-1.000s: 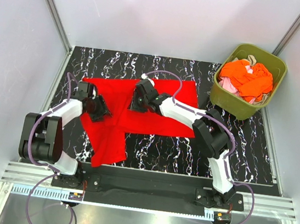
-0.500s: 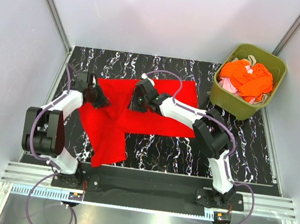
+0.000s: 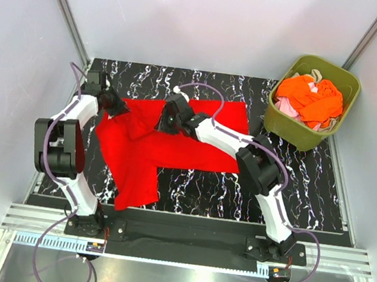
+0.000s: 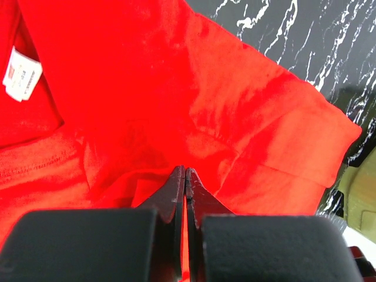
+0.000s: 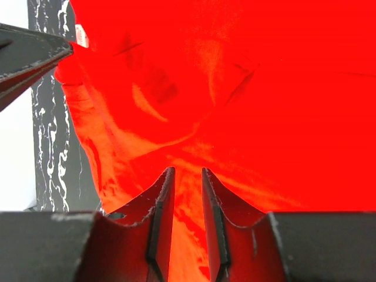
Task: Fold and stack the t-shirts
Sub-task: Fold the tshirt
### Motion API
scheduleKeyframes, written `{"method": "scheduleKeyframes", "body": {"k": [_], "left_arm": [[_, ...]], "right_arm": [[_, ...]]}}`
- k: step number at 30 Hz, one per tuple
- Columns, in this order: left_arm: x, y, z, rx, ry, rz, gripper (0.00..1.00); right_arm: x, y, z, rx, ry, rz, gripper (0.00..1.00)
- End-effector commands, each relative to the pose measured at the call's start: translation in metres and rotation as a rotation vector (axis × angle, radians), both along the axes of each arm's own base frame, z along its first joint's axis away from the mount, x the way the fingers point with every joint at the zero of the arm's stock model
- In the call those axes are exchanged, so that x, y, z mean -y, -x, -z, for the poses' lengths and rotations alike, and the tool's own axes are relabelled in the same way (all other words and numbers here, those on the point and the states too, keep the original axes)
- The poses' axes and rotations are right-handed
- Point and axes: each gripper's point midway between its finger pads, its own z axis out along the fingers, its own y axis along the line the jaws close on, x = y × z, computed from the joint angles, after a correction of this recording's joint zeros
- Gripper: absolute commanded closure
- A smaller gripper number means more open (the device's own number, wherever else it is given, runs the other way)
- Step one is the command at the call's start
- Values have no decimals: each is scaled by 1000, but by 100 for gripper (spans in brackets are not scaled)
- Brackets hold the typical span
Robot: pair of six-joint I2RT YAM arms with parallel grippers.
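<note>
On the black marbled table (image 3: pixel 293 189), the red t-shirt (image 3: pixel 180 150) lies spread out, rumpled toward its left side. The left gripper (image 3: pixel 118 106) is clamped on the cloth at the far-left corner. The right gripper (image 3: pixel 164 121) sits at the far edge with its fingers slightly apart over red cloth; I cannot tell whether it grips. Orange and pink t-shirts (image 3: pixel 310 100) fill the olive-green bin (image 3: pixel 291 130).

Print on the small white sewn-in label (image 4: pixel 22 74) inside the bright red cloth t-shirt (image 4: pixel 176 88) is too small to read.
</note>
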Motion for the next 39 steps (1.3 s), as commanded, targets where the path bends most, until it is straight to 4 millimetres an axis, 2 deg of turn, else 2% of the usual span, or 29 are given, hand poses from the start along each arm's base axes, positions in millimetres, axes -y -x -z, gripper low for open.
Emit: {"method": "scheduleKeyframes", "body": {"k": [1,6,11,18,19,21,23,27,29,30,32,34,35,39], "left_arm": [[-9,-19,-18,58,-28,-1,100],[-24,-32,-23,77,-60,-27,100],[-29,-43,-19,74,-74,-26,100],[-32,-46,-8,57,-91,-17,100],[-32,-45,-6,53,-91,-16,100],[-30,-45,-4,48,-85,-9,100],[-30,-45,-2,43,-87,-5,100],[-29,-45,0,42,-85,7,100],[-29,-45,1,41,-91,15,100],[-29,-45,0,43,-93,19,100],[-30,-45,-2,47,-102,26,100],[-32,-44,-4,48,-113,23,100],[-31,-44,-5,49,-112,23,100],[-29,-43,-4,48,-95,28,100]], "right_arm": [[-18,-7,-7,14,-51,-14,69],[-27,-9,0,2,-66,-18,69],[-36,-10,5,-6,-86,-1,69],[-57,-5,14,-6,-94,59,66],[-66,-2,8,7,-104,47,66],[-72,0,14,19,-93,38,65],[-75,-1,15,22,-83,62,65],[-69,-4,31,-2,-45,116,64],[-72,-5,30,-4,-49,120,64],[-74,-2,36,-11,-38,116,63],[-78,-4,32,-5,-46,115,63],[-79,-3,40,-14,-27,117,63],[-82,-4,36,-8,-32,117,63],[-82,-4,47,-22,-6,137,63]]}}
